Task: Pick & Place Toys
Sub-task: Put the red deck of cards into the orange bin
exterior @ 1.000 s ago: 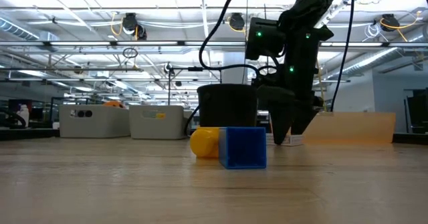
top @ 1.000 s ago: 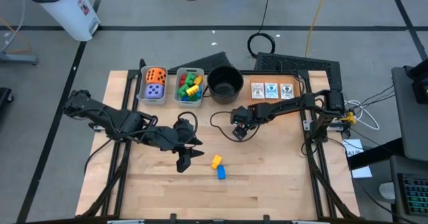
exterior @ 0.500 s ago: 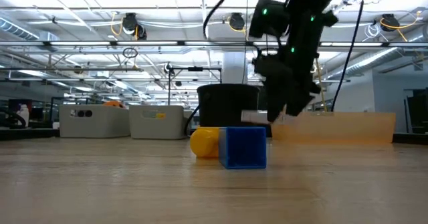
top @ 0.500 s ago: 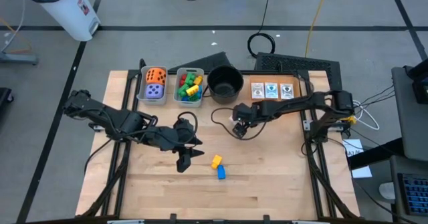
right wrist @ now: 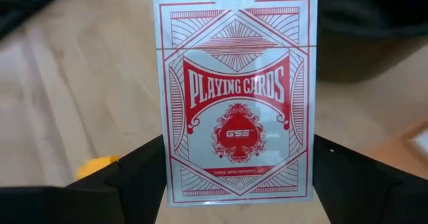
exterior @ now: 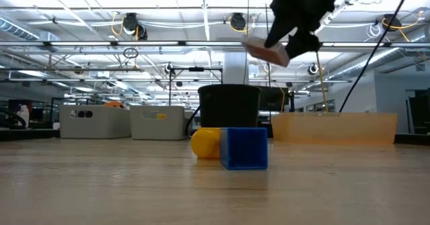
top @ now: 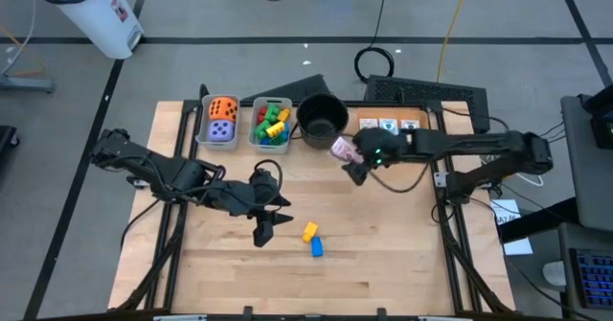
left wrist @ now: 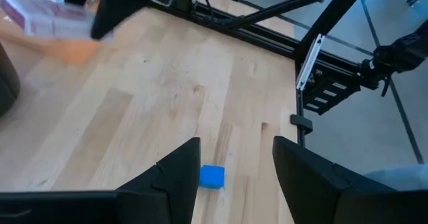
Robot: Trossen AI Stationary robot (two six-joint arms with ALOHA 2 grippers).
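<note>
While the right gripper [top: 351,158] lifts, its fingers clamp one playing-card pack [right wrist: 235,97] just right of the black pot [top: 322,117].
Left gripper [top: 273,217] half-open, empty; one yellow block [top: 309,231], one blue block [top: 317,247] on the worktop [top: 383,254].

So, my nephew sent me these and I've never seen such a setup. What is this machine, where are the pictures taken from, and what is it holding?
It is a robot with two dark jointed arms at a wooden table, each ending in a two-finger gripper. One picture looks straight down, one looks level across the tabletop, and two come from cameras on the wrists.

The right gripper holds a red and white box of playing cards in the air near the round black pot. The left gripper hangs open over the table.

On the table lie a small yellow plastic block and a small blue plastic block. At the far edge stand a grey bin with an orange die and a purple die, a grey bin of coloured blocks, and a row of small picture cards.
</note>
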